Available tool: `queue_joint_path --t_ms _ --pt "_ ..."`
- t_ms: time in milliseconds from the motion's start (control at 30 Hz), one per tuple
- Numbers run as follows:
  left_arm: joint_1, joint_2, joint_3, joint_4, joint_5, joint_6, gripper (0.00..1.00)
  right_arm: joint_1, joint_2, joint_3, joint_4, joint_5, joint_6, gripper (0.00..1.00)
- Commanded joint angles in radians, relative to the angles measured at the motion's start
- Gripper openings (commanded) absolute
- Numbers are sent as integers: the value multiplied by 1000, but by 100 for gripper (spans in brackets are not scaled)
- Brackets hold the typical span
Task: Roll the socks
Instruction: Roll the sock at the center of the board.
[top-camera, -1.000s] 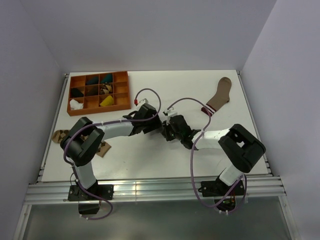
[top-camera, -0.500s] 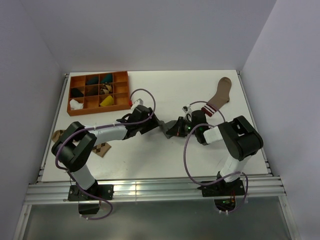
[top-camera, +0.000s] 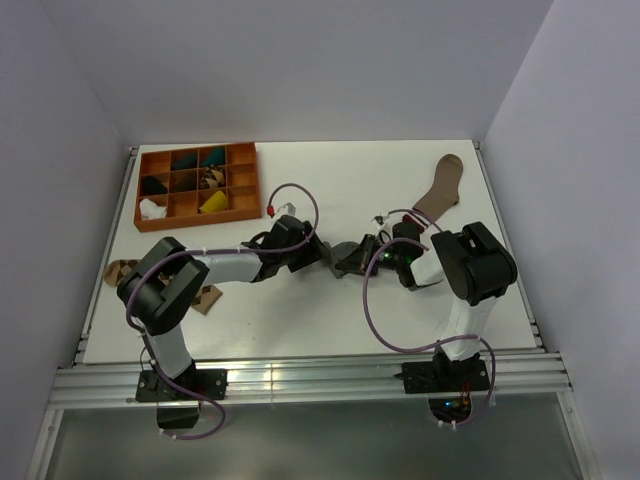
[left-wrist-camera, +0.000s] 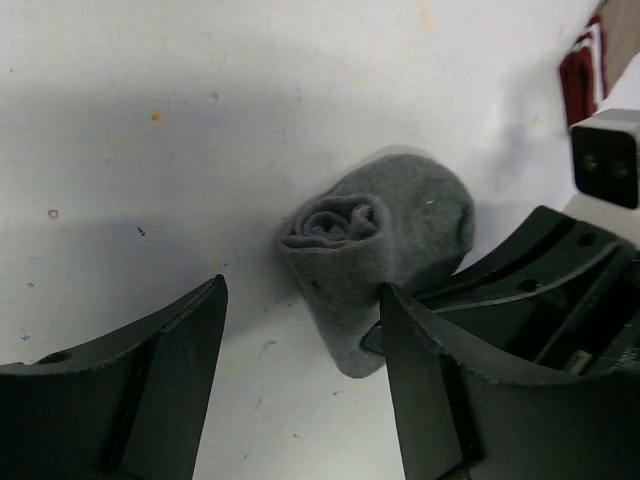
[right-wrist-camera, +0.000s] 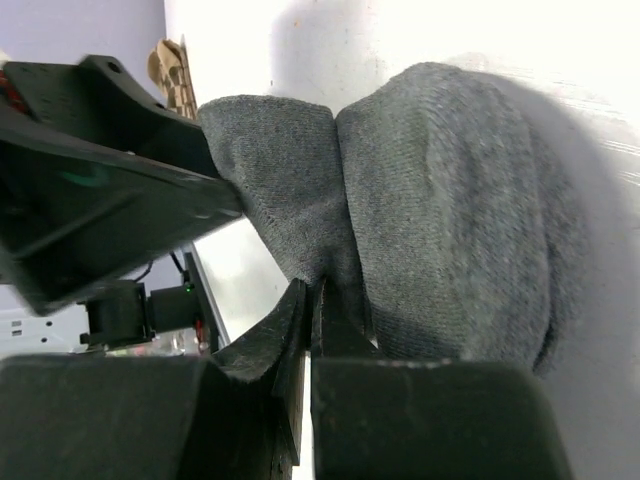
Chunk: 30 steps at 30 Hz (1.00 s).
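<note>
Since the grey sock (top-camera: 345, 259) sits mid-counter (top-camera: 300, 320), squarely between the two arms, everything turns on how the left gripper (left-wrist-camera: 300, 292) stands to it. In the left wrist view the sock is a tight bundle just past the fingertips, centre to right of frame. Its spiral end is turned toward the upper left. Its body runs down to the finger at lower right, which touches or overlaps its lower edge. The other finger stands off at lower left with bare counter between. So that gripper is spread wide and holds nothing — the sock lies ahead and to one side of its gap, not centred.

The right gripper (right-wrist-camera: 308, 295) faces the sock from the opposite side, fingers pressed together, tips at the crease between the sock's two bulges (whether a fold of cloth is nipped there I can't tell). Both grippers are about equally near; the left is the one free to close.

As I judge it, the sock is rolled and needs securing, which calls for the left gripper to shift across until the sock sits between its fingers. Room is ample toward the bottom of the top view. The tray (top-camera: 200, 216) at upper left is well apart, while the brown sock (top-camera: 440, 190) at upper right lies near the right arm — the one thing to avoid dragging.
</note>
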<state>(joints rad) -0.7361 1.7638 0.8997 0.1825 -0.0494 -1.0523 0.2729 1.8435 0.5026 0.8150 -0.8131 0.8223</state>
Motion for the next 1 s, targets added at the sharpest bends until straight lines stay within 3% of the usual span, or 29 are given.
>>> queue_joint_path --t_ms 0,600,767,900,967 --pt "-9 25 21 43 8 23 66 -17 25 -6 -7 -6 0 0" --pt "-28 137 64 45 28 31 58 -32 53 4 -30 5 -2 0" --pt "-34 158 79 6 17 32 45 -32 13 11 -109 37 -54 0" --pt "-40 164 97 -28 3 35 27 -31 -58 14 -184 90 -120 9" --pt "-40 163 103 -54 -9 44 22 -24 -99 14 -237 117 -167 13"
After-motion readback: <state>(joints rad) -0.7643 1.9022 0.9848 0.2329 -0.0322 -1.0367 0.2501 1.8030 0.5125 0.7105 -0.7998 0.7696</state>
